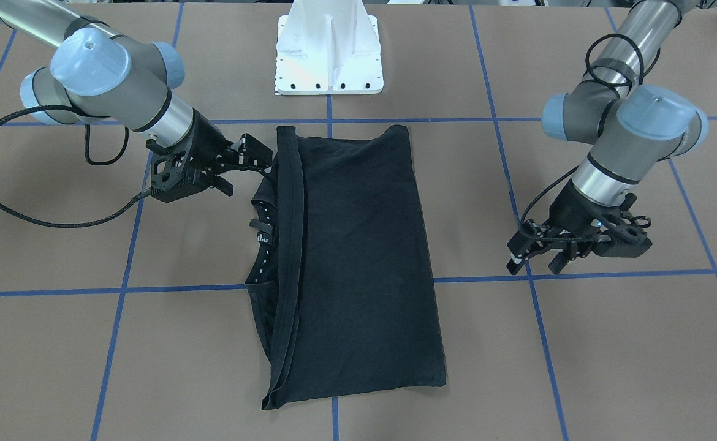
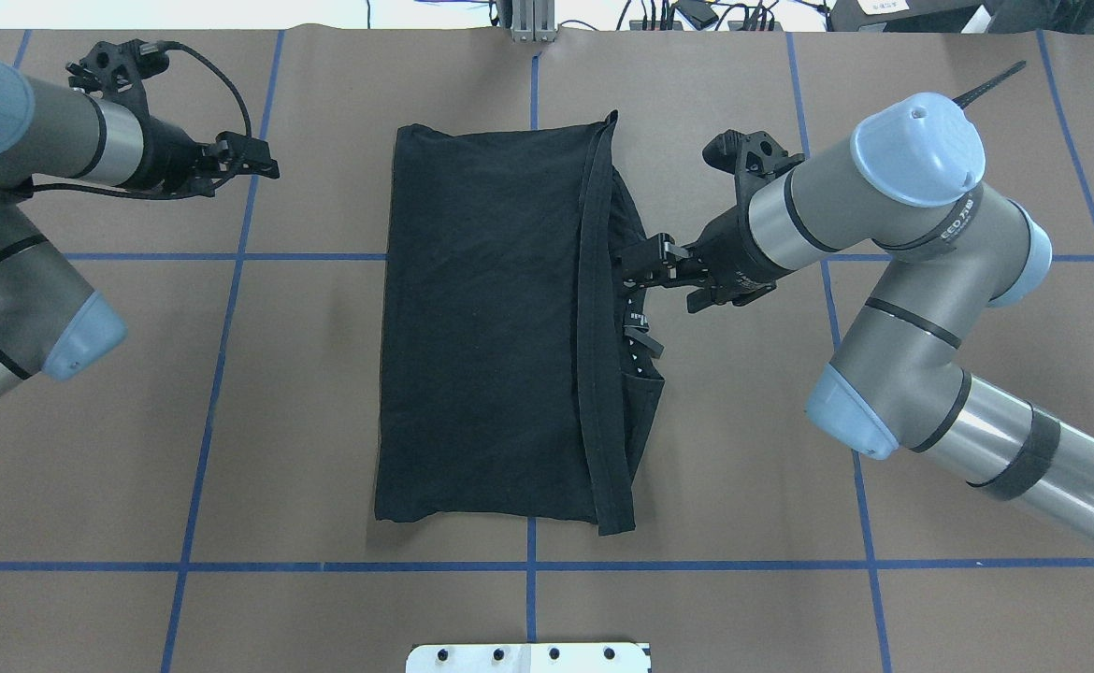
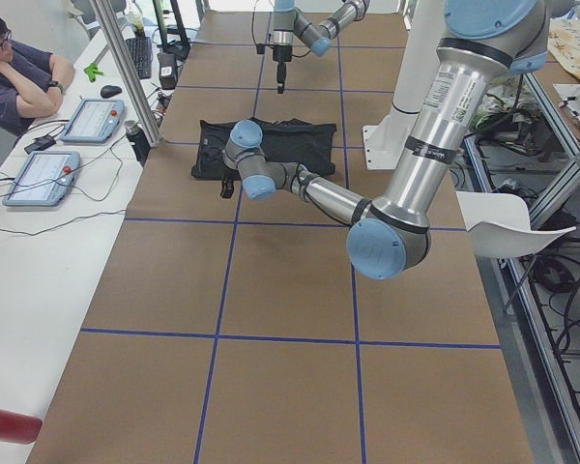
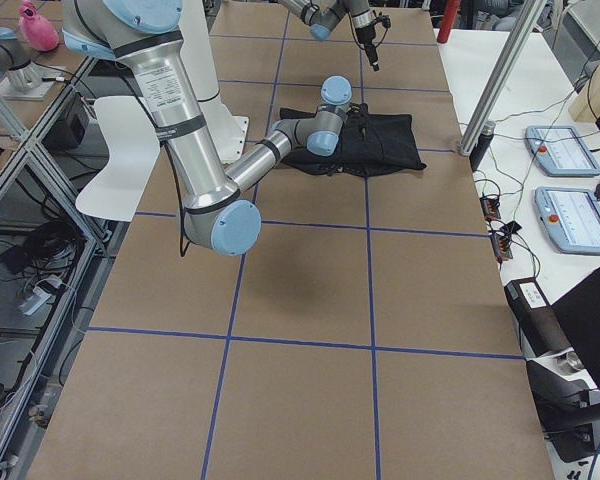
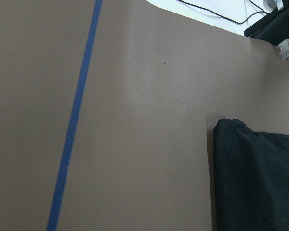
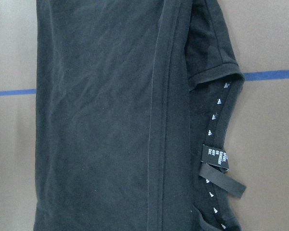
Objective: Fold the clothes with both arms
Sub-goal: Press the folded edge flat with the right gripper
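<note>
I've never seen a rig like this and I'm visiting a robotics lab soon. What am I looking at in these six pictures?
This is a robot with two jointed arms, the left arm and the right arm, at a brown table. Each ends in a gripper with two fingers. Two pictures look down on the table, one from behind the robot, one facing it. Two look along it from its ends, and two come from cameras on the wrists. A black T-shirt lies flat, folded into a long rectangle, its collar showing along one side. The right gripper is at that side, fingers apart; it is above the cloth, not touching it. The left gripper hangs over bare table, away from the shirt, open and empty.
</note>
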You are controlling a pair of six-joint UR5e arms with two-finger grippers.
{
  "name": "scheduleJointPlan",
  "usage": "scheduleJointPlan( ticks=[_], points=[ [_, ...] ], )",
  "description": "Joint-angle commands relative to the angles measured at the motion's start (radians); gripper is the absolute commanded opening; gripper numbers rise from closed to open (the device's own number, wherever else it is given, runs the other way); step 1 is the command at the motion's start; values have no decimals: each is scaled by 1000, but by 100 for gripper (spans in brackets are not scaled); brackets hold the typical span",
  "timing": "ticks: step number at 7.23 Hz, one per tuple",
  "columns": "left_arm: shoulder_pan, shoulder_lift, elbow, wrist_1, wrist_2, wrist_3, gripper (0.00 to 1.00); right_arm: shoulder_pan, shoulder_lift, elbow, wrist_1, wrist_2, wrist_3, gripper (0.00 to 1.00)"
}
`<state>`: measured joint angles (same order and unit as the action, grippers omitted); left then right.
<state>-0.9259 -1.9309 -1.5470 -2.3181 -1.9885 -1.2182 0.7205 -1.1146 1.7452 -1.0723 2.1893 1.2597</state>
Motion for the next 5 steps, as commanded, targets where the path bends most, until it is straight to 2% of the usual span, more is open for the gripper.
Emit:
scheduleJointPlan(
  ticks=[1,3,4,5],
  points=[
    [-4,24,-12,0,-6,5,100,-57,57,90,-316,-101,-132,100],
    [-4,44,-25,-1,-7,5,100,-145,206,123,-666,-216,-173,100],
    [-2,58,-42,0,-7,5,100,-220,269,120,-808,-318,-175,100],
    [-4,61,-45,-1,-7,5,100,-258,286,117,-860,-347,-178,100]
  ],
)
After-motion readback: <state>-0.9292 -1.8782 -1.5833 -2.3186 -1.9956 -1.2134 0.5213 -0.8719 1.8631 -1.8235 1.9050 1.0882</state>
